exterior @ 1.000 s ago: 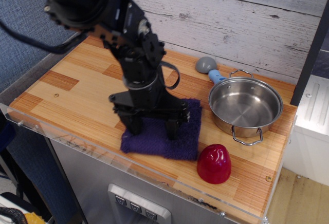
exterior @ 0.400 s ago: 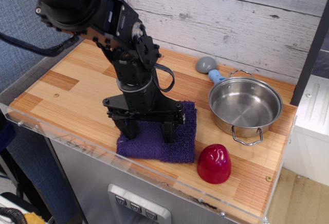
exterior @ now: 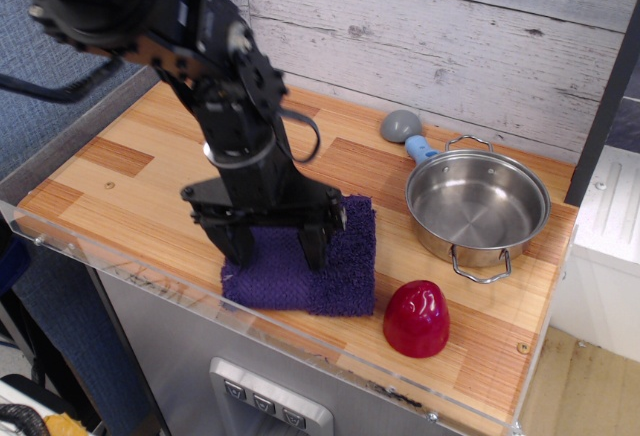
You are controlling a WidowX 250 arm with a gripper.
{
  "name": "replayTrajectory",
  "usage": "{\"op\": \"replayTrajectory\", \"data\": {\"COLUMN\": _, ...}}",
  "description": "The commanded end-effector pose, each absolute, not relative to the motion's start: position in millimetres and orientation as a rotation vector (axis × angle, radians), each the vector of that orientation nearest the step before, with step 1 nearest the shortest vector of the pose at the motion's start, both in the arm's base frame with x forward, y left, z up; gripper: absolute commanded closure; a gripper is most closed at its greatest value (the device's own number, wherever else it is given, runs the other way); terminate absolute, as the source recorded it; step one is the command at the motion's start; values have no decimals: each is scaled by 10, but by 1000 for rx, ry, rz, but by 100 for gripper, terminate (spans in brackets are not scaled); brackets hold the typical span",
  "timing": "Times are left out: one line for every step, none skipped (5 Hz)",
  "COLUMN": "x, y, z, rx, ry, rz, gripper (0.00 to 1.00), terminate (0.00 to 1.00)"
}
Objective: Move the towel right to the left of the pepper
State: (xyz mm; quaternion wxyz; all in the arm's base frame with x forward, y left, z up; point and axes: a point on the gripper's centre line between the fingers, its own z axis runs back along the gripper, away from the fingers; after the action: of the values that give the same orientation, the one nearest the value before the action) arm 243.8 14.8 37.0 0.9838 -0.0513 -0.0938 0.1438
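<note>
Meanwhile, on the wood-plank table [exterior: 150,171], the black robot arm's pincer [exterior: 268,246] stands spread wide, both fingers planted on the dark purple terry towel [exterior: 320,271], gripping nothing. That towel lies left of the glossy red plastic pepper [exterior: 416,318], a gap between them. Judged from here, steady downward pressure and a slow slide away from the pepper should finish the job without bunching the cloth.

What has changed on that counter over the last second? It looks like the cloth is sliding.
The gripper, fingers spread and pressing down on the purple towel, has dragged it leftward, away from the red pepper, with the arm moving along. The steel pot and blue-handled scoop stayed put.
</note>
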Motion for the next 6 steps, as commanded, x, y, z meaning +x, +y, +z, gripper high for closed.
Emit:
{"op": "replayTrajectory", "data": {"x": 2483, "y": 116, "z": 1026, "rx": -130, "ry": -344, "rz": 260, "gripper": 0, "terminate": 0}}
{"op": "replayTrajectory", "data": {"x": 2489, "y": 65, "z": 1309, "rx": -119, "ry": -412, "rz": 218, "gripper": 0, "terminate": 0}}
{"op": "replayTrajectory", "data": {"x": 2489, "y": 65, "z": 1309, "rx": -119, "ry": -412, "rz": 218, "gripper": 0, "terminate": 0}}
{"op": "replayTrajectory", "data": {"x": 2489, "y": 65, "z": 1309, "rx": -119, "ry": -412, "rz": 218, "gripper": 0, "terminate": 0}}
{"op": "replayTrajectory", "data": {"x": 2489, "y": 65, "z": 1309, "rx": -119, "ry": -412, "rz": 218, "gripper": 0, "terminate": 0}}
{"op": "replayTrajectory", "data": {"x": 2489, "y": 65, "z": 1309, "rx": -119, "ry": -412, "rz": 218, "gripper": 0, "terminate": 0}}
